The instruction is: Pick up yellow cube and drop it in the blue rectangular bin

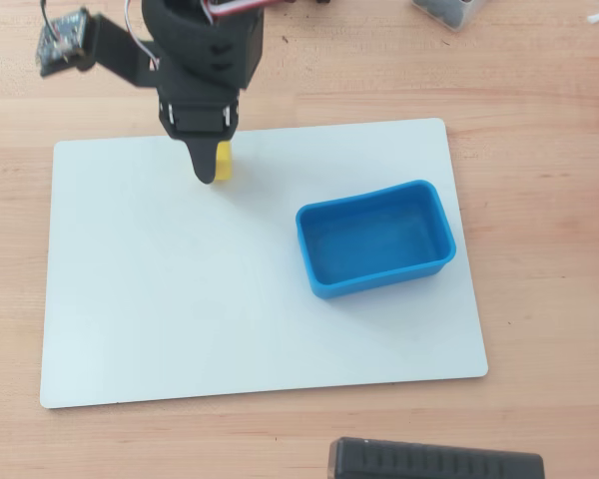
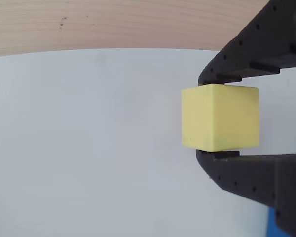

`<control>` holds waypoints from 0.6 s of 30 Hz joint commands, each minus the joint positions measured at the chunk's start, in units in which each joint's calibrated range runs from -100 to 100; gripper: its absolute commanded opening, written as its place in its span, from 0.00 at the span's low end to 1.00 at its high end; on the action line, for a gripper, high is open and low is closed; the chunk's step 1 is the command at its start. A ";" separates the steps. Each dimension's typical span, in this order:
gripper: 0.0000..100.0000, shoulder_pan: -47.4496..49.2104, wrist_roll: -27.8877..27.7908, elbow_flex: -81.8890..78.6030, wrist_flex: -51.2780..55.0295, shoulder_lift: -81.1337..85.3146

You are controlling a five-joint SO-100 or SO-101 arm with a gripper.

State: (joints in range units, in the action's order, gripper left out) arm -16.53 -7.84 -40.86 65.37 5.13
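The yellow cube (image 2: pixel 220 117) sits between my gripper's (image 2: pixel 214 118) two black fingers, which press on its top and bottom faces in the wrist view. In the overhead view the cube (image 1: pixel 223 162) shows as a yellow edge beside the black fingertip, over the upper part of the white board, with my gripper (image 1: pixel 212 165) above it. I cannot tell whether the cube is lifted off the board. The blue rectangular bin (image 1: pixel 420 193) lies empty to the right and below in the overhead view; a blue sliver (image 2: pixel 270 224) shows at the wrist view's bottom right.
A white board (image 1: pixel 180 299) covers the wooden table (image 1: pixel 549 150). A black device (image 1: pixel 434 461) lies at the bottom edge. A clear container (image 1: pixel 444 10) with dark contents sits at the top right. A small circuit board (image 1: pixel 62 40) hangs off the arm at top left.
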 commanded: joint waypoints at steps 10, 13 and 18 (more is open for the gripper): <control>0.02 11.72 4.88 9.22 14.23 18.79; 0.02 16.35 5.18 9.68 14.15 18.79; 0.02 22.44 5.18 14.50 13.66 16.75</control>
State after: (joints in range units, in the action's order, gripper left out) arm 0.15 -3.25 -38.59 78.79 17.14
